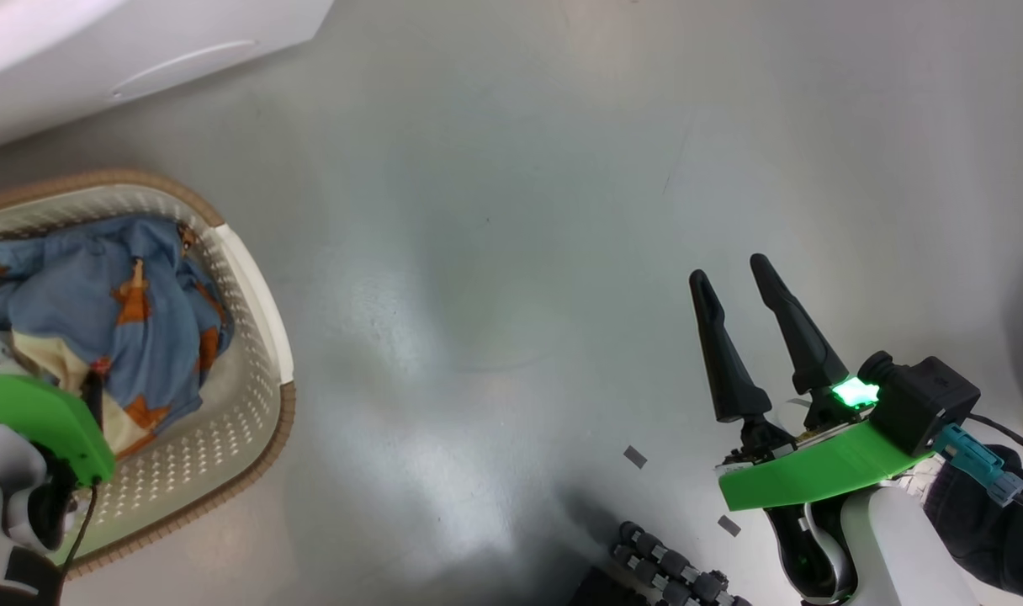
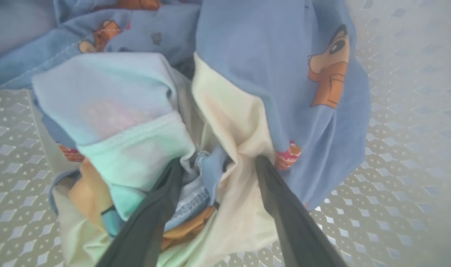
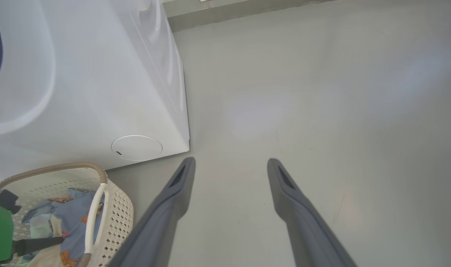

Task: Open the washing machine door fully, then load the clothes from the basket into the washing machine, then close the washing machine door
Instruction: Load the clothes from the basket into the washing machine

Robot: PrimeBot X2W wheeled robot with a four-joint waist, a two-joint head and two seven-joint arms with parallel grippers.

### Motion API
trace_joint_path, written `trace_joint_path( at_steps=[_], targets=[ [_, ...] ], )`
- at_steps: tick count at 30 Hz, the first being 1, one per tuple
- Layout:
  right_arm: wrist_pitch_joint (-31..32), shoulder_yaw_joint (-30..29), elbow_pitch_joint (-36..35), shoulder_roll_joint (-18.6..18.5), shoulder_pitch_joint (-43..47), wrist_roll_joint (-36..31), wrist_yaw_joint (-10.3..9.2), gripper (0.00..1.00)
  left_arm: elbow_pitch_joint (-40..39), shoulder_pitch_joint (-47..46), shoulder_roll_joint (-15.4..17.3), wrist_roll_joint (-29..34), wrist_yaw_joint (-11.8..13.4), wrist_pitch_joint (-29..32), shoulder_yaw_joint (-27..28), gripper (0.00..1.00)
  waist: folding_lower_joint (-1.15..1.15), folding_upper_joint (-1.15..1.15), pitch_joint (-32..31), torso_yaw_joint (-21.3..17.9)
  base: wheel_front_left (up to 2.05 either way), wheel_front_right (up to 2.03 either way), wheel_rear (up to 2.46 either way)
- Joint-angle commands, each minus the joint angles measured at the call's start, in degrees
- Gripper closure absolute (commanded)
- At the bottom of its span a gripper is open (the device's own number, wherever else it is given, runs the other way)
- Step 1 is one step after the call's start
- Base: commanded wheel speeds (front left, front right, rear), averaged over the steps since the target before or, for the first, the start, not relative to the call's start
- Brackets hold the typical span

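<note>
In the basket [image 1: 263,286]: clothes [image 1: 99,295], one loose bundle, near the washing machine [image 3: 99,92].
Left gripper [image 2: 219,162]: fingers spread wide, tips down among the folds, nothing pinched yet.
Right gripper [image 1: 728,271]: fingers wide apart, empty, over bare floor.
Handling (judged): soft, light, limp; loose ends likely to trail.
Hold: central bunched cream-and-blue folds, deep bite.

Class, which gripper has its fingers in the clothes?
The left gripper: its fingers straddle the clothes in the basket; the right gripper hangs over the floor.
</note>
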Motion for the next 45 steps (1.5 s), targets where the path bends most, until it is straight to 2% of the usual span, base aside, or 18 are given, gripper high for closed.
trace_joint_path(
  at_steps=[1, 5, 8, 10, 11, 12, 13, 14, 16, 23, 30, 39, 45],
  targets=[
    [-0.7, 1.3, -1.1, -0.5, 0.5, 0.3, 0.53, 0.0, -1.6, 0.5, 1.3, -0.2, 0.1, -0.3, 1.0, 0.0, 0.0, 0.0, 0.4, 0.2, 0.0, 0.0, 0.0],
    [-0.7, 1.6, -1.2, -0.5, -0.1, 0.5, 0.53, 0.0, -2.0, 0.6, 2.0, 0.9, 0.9, -0.8, 0.3, 0.0, 0.0, 0.0, 1.1, 0.0, 0.0, 0.0, 0.0],
    [-0.7, 1.7, -1.3, -0.5, -0.6, 0.3, 0.53, 0.0, -2.1, 0.4, 2.1, 1.1, 1.2, -1.0, -0.1, 0.11, 0.0, 0.0, 2.0, -0.1, 0.0, 0.0, 0.0],
    [-0.7, 1.7, -1.4, -0.5, -0.8, 0.1, 0.53, 0.0, -2.2, 0.1, 2.3, 1.6, 1.4, -1.3, -0.5, 0.42, 0.0, 0.0, 2.5, -0.2, 0.0, 0.0, 0.0],
    [-0.7, 1.7, -1.3, -0.5, -0.9, 0.1, 0.53, 0.0, -2.2, 0.0, 2.3, 1.7, 1.6, -1.5, -0.7, 0.51, 0.0, 0.0, 2.7, -0.2, 0.0, 0.0, 0.0],
    [-0.7, 1.7, -1.3, -0.5, -1.0, 0.0, 0.53, 0.0, -2.1, -0.1, 2.4, 1.8, 1.6, -1.7, -0.8, 0.53, 0.0, 0.0, 2.9, -0.3, 0.0, 0.0, 0.0],
    [-0.7, 1.7, -1.3, -0.5, -1.0, 0.0, 0.53, 0.0, -2.1, -0.2, 2.5, 2.0, 1.6, -1.9, -1.0, 0.68, 0.0, 0.0, 3.1, -0.3, 0.0, 0.0, 0.0],
    [-0.7, 1.6, -1.3, -0.5, -1.1, 0.0, 0.53, 0.0, -2.0, -0.3, 2.5, 2.1, 1.6, -2.2, -1.2, 0.74, 0.0, 0.0, 3.2, -0.3, 0.0, 0.0, 0.0],
    [-0.7, 1.5, -1.3, -0.5, -1.2, -0.1, 0.53, 0.0, -1.9, -0.4, 2.6, 2.4, 1.6, -3.1, -1.5, 1.0, 0.0, 0.0, 3.4, -0.3, 0.0, 0.0, 0.0],
    [-0.7, 1.0, -1.0, -0.5, -1.5, -0.6, 0.53, 0.0, -1.6, -0.8, 2.3, 2.7, 1.6, -6.2, -2.2, 1.0, 0.0, 0.0, 3.0, 0.6, 0.0, 0.0, 0.0],
    [-0.7, -0.5, -1.0, -0.5, -1.6, -2.0, 0.53, 0.0, -2.4, 0.9, 1.4, 3.1, 1.7, -12.0, -2.8, 1.0, 0.0, 0.0, -0.1, 2.7, 0.0, 0.0, 0.0],
    [-0.7, -3.6, -1.0, -0.5, -0.1, -4.8, 0.53, 0.0, -4.8, 5.5, -2.2, 2.0, 1.3, -18.6, -3.5, 1.0, 0.0, 0.0, -6.3, 6.6, 0.0, 0.0, 0.0],
    [-0.7, -5.9, -1.1, -0.5, 2.3, -7.1, 0.53, 0.0, -6.3, 10.3, -4.8, 0.6, 1.0, -23.0, -3.7, 1.0, 0.0, 0.0, -12.7, 9.7, 0.0, 0.0, 0.0]
  ],
)
